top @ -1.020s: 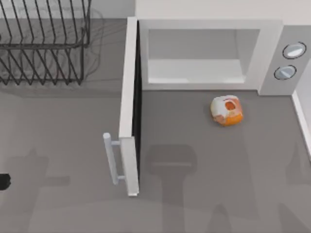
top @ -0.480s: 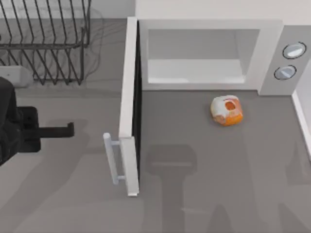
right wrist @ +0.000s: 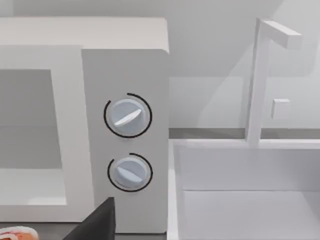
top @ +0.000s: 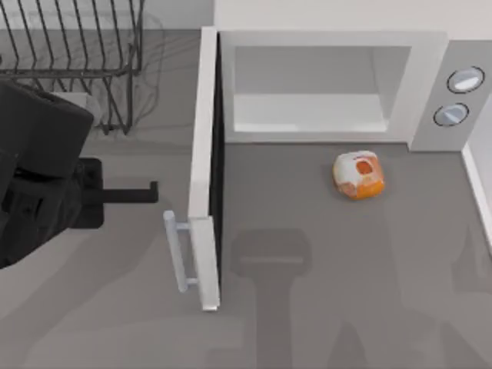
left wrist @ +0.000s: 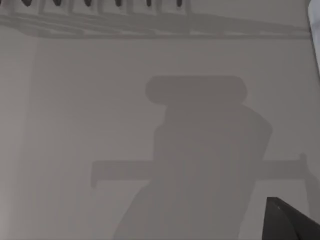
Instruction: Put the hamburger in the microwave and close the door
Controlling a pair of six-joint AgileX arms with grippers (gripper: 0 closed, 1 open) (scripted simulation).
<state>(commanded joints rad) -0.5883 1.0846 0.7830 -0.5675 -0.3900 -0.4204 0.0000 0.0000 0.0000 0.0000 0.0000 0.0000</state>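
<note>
The hamburger (top: 359, 174), an orange and cream lump, lies on the grey table just in front of the microwave (top: 430, 84), whose pale cavity is bare. Its edge also shows in the right wrist view (right wrist: 17, 233), below the two silver knobs (right wrist: 127, 116). The door (top: 204, 154) stands wide open, swung out toward the table's front, with its bar handle (top: 178, 250) on the left face. My left gripper (top: 154, 192) reaches in from the left, level with the door's middle and a short gap from its outer face. A dark part of my right gripper (right wrist: 97, 222) sits in front of the knob panel.
A black wire dish rack (top: 69, 61) stands at the back left, just behind my left arm. A white basin (right wrist: 250, 200) with a tap adjoins the microwave on the right, and its rim (top: 477, 173) shows from above. Open table lies in front of the microwave.
My left arm has come in from the left edge and moved right toward the door's outer face. The hamburger and the door have not moved.
</note>
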